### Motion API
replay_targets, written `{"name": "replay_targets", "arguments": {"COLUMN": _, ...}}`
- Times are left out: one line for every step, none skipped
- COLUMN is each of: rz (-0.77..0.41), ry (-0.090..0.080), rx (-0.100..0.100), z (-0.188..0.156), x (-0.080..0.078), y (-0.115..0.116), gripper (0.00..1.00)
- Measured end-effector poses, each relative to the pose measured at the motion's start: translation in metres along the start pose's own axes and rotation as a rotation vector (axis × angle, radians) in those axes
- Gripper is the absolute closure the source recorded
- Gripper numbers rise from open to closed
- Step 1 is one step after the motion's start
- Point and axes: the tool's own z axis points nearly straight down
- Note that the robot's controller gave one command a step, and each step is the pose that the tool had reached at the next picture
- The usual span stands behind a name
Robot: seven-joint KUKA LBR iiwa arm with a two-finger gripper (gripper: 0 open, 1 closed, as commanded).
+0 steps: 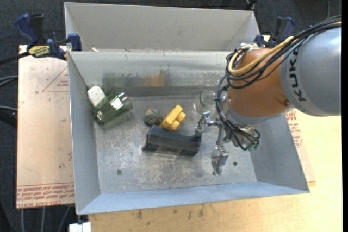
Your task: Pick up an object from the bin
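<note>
While beside black block [171, 143], claw [212, 141] (arm [321, 76]: "KU")

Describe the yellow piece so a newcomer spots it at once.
Start at the grey metal bin and look near the middle of its floor. Between a dark rectangular block and a brownish round piece lies a small yellow block. Nothing else there is yellow.

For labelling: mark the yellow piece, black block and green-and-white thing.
yellow piece [174, 118], camera view, its middle
black block [171, 143], camera view, top face
green-and-white thing [112, 107], camera view, green part
</note>
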Motion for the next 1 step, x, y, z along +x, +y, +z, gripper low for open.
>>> {"name": "replay_targets", "arguments": {"rz": -0.024, "ry": -0.016, "rx": 0.007, "z": 0.0189, "x": -0.0176, "y": 0.0084, "gripper": 0.00}}
